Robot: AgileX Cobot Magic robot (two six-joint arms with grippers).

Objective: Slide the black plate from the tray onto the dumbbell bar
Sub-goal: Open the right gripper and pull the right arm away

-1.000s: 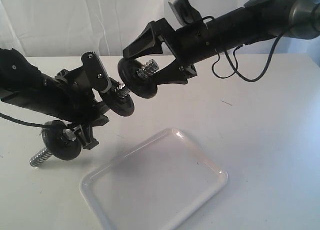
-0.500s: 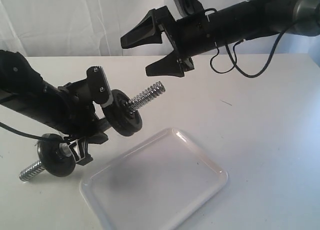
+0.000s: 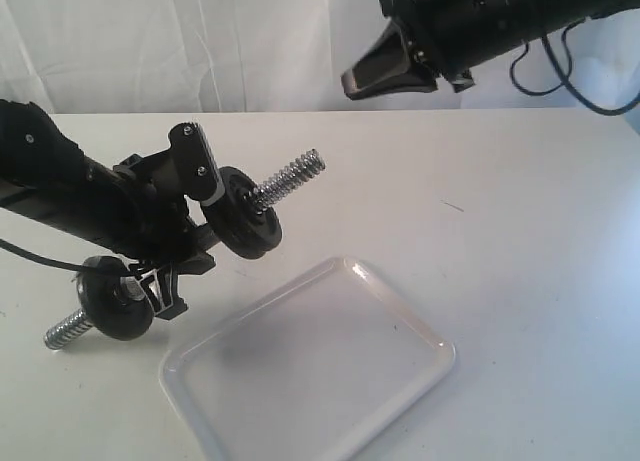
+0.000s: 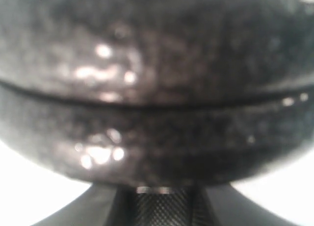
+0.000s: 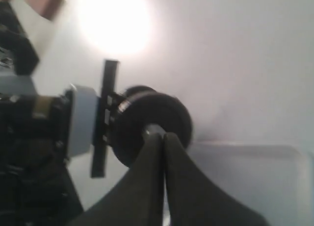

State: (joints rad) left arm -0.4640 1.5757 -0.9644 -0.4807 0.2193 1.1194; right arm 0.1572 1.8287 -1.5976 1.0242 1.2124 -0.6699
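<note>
Because no nut shows outboard of the black plate [image 3: 248,224], the main hazard is the plate running off the dumbbell bar [image 3: 290,181] if I tip its raised threaded end downward.

Exterior view: my left tool [image 3: 180,236] clamps the bar between the black plate and a second disc [image 3: 118,299] on the low end. The bar slopes, so the plate sits back toward the tool's upper finger [image 3: 195,161], touching it or just beside it. A loose clamp on smooth chrome could let the loaded bar twist or slip. My right tool [image 3: 385,73] is pinched shut on nothing, high above the tabletop [image 3: 540,261] and well apart from the plate, so it cannot catch a fall. No disc shows on the tray [image 3: 320,381]; I judge the threading done.

Left wrist view: a blurred black rim [image 4: 157,88] fills the picture. Which disc it belongs to, I cannot tell.

Right wrist view: the shut right tool [image 5: 163,138] overlaps the plate [image 5: 157,115] in the picture only. The tray [image 5: 255,177] lies beyond.
</note>
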